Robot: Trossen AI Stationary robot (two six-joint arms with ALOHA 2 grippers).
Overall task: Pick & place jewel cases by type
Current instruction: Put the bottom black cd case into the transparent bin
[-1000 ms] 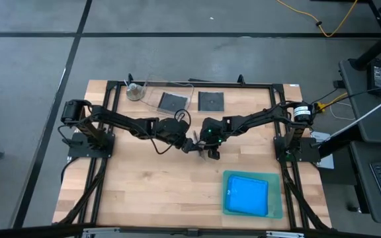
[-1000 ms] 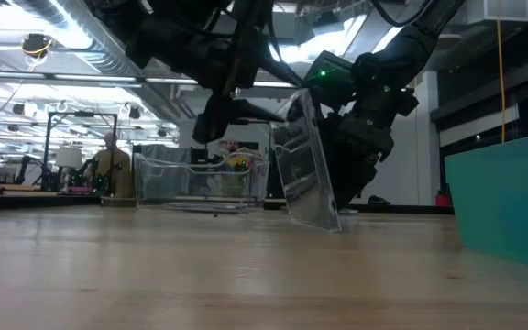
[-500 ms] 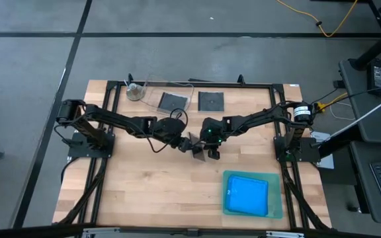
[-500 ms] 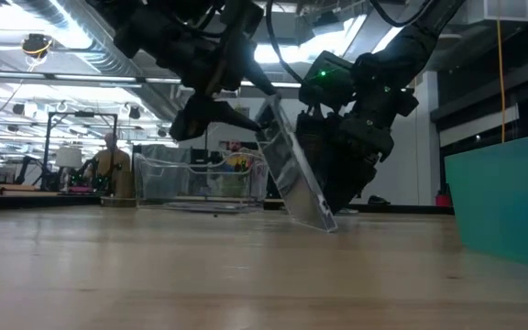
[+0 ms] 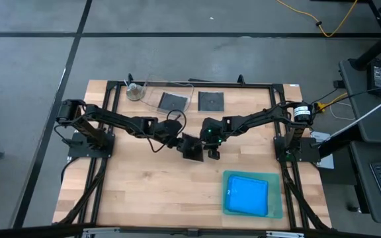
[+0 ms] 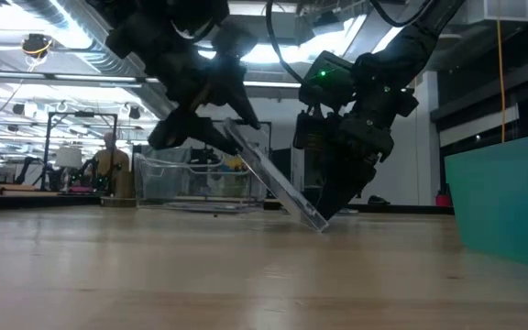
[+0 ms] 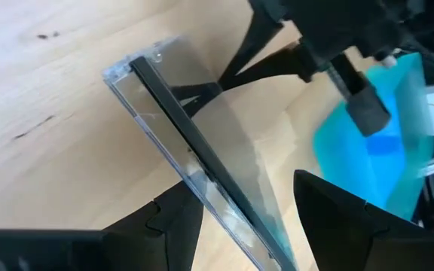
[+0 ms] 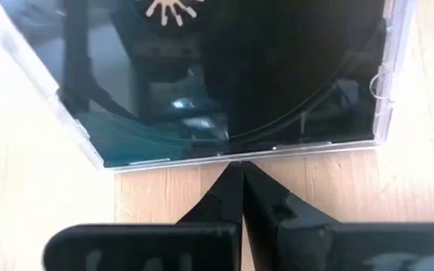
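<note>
A dark square jewel case (image 5: pixel 192 147) with a clear front stands tilted at mid-table, its lower edge (image 6: pixel 317 220) on the wood. My left gripper (image 5: pixel 177 139) is open around the raised end. My right gripper (image 5: pixel 211 149), fingers shut, sits low at the case's lower edge. Two more dark cases lie at the far side, one (image 5: pixel 172 101) in the clear tub and one (image 5: pixel 210 101) on the table beside it. A flat blue piece lies in the green tray. My left gripper has the case's raised edge (image 7: pixel 228 199) between its two open fingers (image 7: pixel 173 220), one on each side. It comes slanting down from the table's left. The case leans toward the left, its lower edge on the table. My right gripper's shut fingertips (image 8: pixel 237 172) touch the case's lower edge (image 8: pixel 236 153). They come low from the table's right and point down at the wood.
The clear tub (image 5: pixel 152 92) and a small round object (image 5: pixel 134 91) stand at the far left of the table. The green tray (image 5: pixel 276 198) sits near the right front corner. Bare wood (image 5: pixel 144 185) lies toward the near left.
My left gripper has moved toward the table's left and down, tipping the case from nearly upright to a steep lean. The case's top edge swung left and lower, while its bottom edge stayed on the table against my right gripper's shut fingers.
</note>
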